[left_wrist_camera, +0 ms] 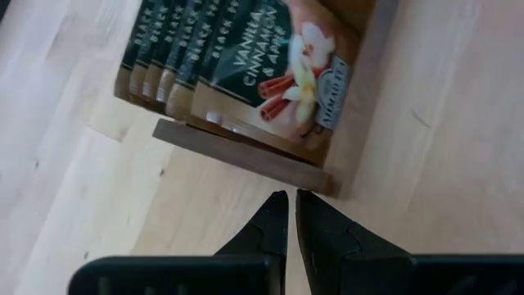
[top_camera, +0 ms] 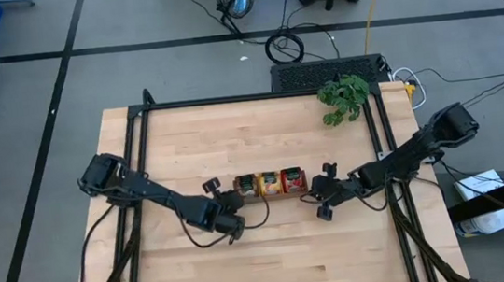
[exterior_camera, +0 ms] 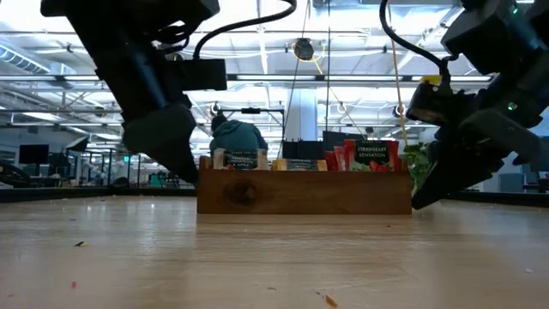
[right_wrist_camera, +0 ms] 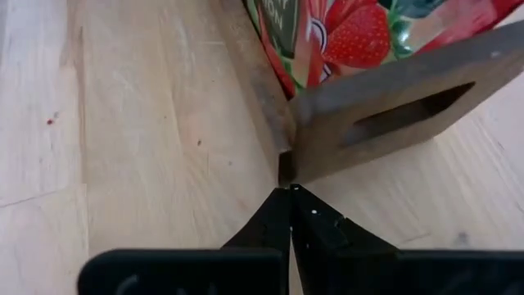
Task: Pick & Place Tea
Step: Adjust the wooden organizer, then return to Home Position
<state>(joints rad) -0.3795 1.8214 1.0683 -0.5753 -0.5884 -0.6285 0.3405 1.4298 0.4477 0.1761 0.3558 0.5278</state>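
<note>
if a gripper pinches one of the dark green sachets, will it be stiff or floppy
Probably floppy: the dark green sachets look thin and flat, so one likely bends when pinched. Probably light too. Packed upright against each other in the tray, one may drag its neighbours.

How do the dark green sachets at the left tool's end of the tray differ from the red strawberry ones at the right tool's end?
The dark green tea sachets carry white lettering and a cinnamon-and-flower picture; the red tea sachets show strawberries with green marks. The green ones fill the end compartment of the long brown wooden tray near the left tool; the red ones fill the opposite end, near the right tool. Both sets stand on edge in the tray, untouched, with both tools shut.
</note>
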